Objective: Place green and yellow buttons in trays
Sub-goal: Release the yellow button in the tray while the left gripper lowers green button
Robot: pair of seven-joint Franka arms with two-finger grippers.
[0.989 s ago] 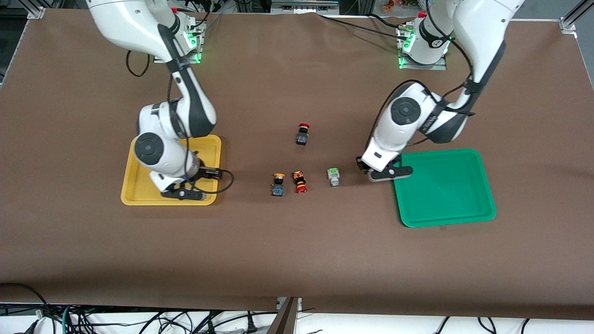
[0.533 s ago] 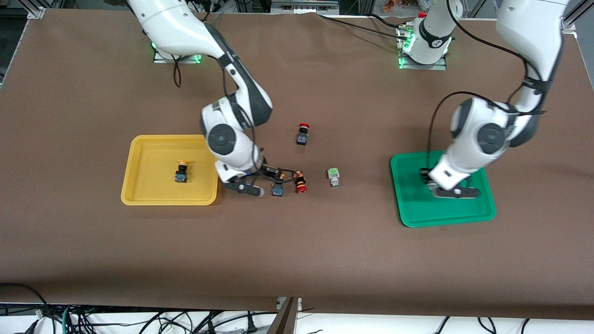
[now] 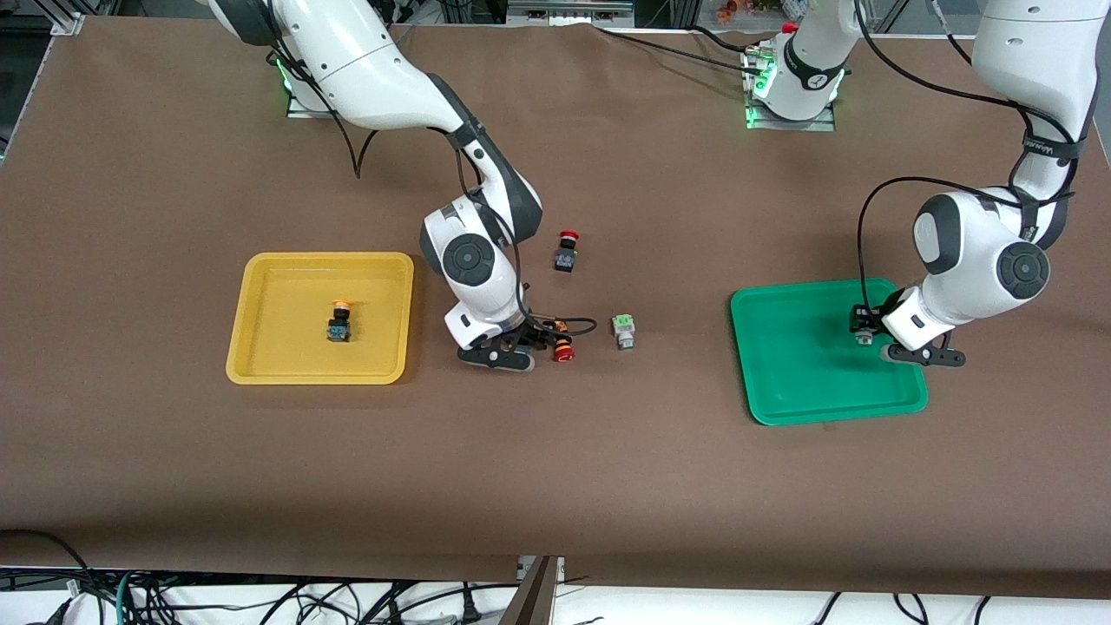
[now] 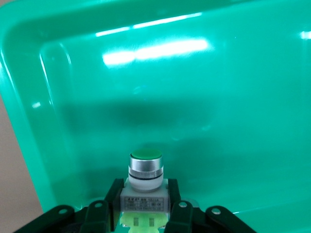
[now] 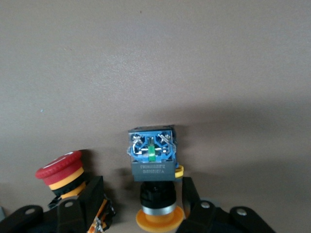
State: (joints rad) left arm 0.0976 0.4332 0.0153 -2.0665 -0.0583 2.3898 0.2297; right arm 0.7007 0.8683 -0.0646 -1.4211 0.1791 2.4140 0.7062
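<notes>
My left gripper point(image 3: 863, 335) is shut on a green-capped button point(image 4: 146, 170), fingers pressed on its white-grey body, low over the green tray point(image 3: 803, 369) near the left arm's end of it; the tray fills the left wrist view point(image 4: 218, 97). My right gripper point(image 3: 519, 345) is open and down at the table, its fingers point(image 5: 192, 194) straddling a yellow-capped button point(image 5: 153, 162) with gaps on both sides. Another yellow-capped button point(image 3: 339, 321) lies in the yellow tray point(image 3: 278, 295). A second green button point(image 3: 622, 330) lies on the table.
A red-capped switch point(image 3: 562, 349) lies right beside my right gripper, touching or nearly touching one finger point(image 5: 90, 196). Another red-capped switch point(image 3: 566, 252) stands farther from the front camera. Brown mat covers the table.
My right gripper left the yellow tray, leaving a yellow button there, and moved to the yellow button on the table. My left gripper carried the green button over the green tray.
</notes>
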